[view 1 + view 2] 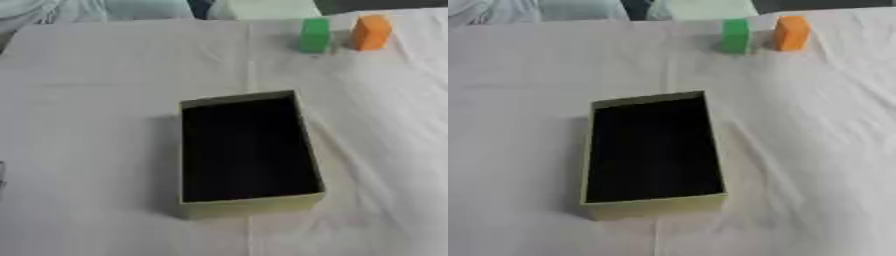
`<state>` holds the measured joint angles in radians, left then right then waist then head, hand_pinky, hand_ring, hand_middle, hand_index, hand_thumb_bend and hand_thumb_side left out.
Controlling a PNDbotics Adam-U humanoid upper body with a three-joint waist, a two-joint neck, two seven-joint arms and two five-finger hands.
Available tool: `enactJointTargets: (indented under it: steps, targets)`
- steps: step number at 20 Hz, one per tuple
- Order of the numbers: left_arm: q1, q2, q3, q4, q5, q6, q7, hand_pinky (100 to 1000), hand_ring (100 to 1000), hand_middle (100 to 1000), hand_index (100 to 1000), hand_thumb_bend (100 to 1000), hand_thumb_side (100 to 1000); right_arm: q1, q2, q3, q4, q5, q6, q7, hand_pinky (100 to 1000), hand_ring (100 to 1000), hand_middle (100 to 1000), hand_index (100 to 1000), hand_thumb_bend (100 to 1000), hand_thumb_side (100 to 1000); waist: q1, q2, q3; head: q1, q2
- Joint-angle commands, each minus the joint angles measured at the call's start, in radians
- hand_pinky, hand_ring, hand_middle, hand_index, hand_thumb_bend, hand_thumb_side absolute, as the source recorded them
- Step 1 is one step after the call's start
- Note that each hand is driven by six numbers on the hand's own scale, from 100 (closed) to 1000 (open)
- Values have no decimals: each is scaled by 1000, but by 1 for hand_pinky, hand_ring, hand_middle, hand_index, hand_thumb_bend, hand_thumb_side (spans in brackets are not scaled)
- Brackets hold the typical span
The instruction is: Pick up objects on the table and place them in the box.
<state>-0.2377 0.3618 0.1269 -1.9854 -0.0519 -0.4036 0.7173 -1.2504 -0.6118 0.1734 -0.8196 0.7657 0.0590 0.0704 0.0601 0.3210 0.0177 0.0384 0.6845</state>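
Left eye view: no hand visible, so grip state unknowable and nothing to place things against — green block (315, 35) and orange block (372, 32) upright at far right, beyond the empty box (249, 202); right eye view: same, cloth-covered table (815, 150) unobstructed — best approached from above.
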Motion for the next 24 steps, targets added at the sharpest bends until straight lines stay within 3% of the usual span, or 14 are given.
enactJointTargets:
  steps: [1,2,5,9,15,19,21,22,24]
  targets:
    - [-9,27,4,-15,4,-6,0,921,754,742,898,486,822,-38,3,13,63,57,-51,52,868,918,890,910,100,790,0,-21,1,-1,3]
    - [-9,27,5,-15,4,-6,1,921,754,742,898,486,821,-40,9,21,70,74,-68,69,871,921,889,908,100,719,0,-21,2,-1,3]
    - [-9,27,5,-15,4,-7,1,921,753,742,898,487,822,-36,21,46,66,124,-118,119,872,930,891,903,106,614,-1,-21,1,-1,3]
    - [-10,27,5,-15,5,-6,1,921,754,742,898,488,821,-34,33,68,54,192,-186,186,872,935,887,899,223,480,-1,-22,-1,-1,3]
    - [-10,26,5,-15,7,-5,0,921,753,743,898,488,820,-41,59,41,65,290,-285,286,872,935,883,896,312,357,-1,-26,0,-3,3]
    - [-9,25,6,-15,8,-5,0,921,753,743,898,489,819,-45,64,16,58,305,-350,351,870,926,871,895,366,229,0,-28,0,-4,6]
    - [-9,25,5,-15,9,-4,0,921,753,742,898,489,819,-48,63,7,52,306,-380,383,869,925,872,897,429,108,0,-29,-1,-4,6]
    - [-10,24,5,-15,9,-4,-1,922,753,742,898,490,819,-50,63,1,46,306,-388,400,868,922,868,900,464,100,0,-29,-1,-4,5]
    - [-9,23,5,-15,10,-3,-1,922,753,742,898,489,819,-53,64,-9,28,306,-386,431,869,921,869,911,420,100,0,-30,-1,-5,4]
